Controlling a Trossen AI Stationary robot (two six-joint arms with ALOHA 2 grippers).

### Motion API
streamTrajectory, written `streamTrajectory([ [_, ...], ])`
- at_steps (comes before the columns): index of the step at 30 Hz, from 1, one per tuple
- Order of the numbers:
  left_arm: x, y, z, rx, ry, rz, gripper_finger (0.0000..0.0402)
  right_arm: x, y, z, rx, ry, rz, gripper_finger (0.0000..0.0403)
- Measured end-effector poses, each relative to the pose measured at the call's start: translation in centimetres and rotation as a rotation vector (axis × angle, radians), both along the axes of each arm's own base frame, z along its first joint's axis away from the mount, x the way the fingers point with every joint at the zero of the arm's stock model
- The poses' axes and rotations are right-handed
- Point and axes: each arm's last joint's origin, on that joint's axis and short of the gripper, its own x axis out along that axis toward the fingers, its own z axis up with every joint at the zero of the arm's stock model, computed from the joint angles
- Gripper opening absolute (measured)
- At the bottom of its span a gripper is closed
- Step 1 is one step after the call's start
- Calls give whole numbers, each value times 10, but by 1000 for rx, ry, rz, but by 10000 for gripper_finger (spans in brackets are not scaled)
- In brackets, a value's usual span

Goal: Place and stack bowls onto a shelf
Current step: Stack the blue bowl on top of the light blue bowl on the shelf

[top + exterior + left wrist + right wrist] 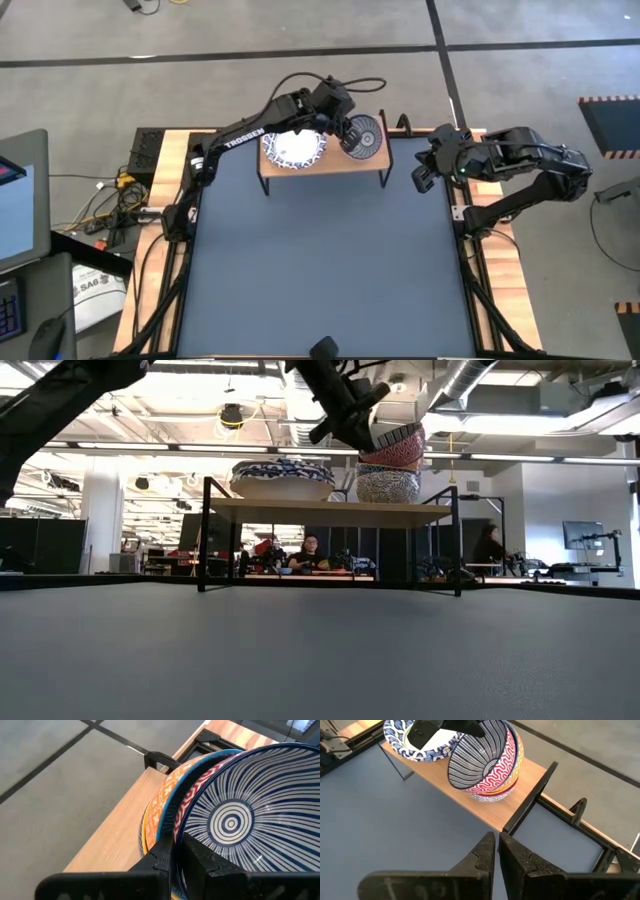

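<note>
- Your left gripper (345,125) is pinched shut on the rim of the striped bowl (475,757), over the far right part of the shelf (325,160).
- That bowl sits tilted on the nested stack of small bowls (390,470) (red-patterned one directly beneath, orange-yellow and a blue edge below it in the left wrist view), so it is not yet seated level.
- The relation that matters: the pinched rim side sits low, and the bowl leans toward your fingers (200,865) across the stack; judged from this, it needs lowering squarely before you let go, or it may slide.
- The wide patterned bowls (293,148) lie stacked just beside it on the shelf's left part.
- Your right gripper (422,172) waits off the shelf's right end, fingers nearly together, holding nothing.
</note>
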Motion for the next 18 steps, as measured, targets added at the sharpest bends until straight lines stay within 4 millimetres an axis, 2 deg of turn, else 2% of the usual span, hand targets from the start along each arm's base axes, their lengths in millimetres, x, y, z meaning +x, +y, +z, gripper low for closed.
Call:
streamTrajectory([
  [5,-2,4,1,10,3,23,23,2,0,-1,-1,7,1,53],
  [10,-9,7,12,43,-16,52,26,4,-4,-2,-6,12,-22,53],
  [18,-12,10,15,77,-11,65,27,29,-33,-12,-57,-47,-12,53],
])
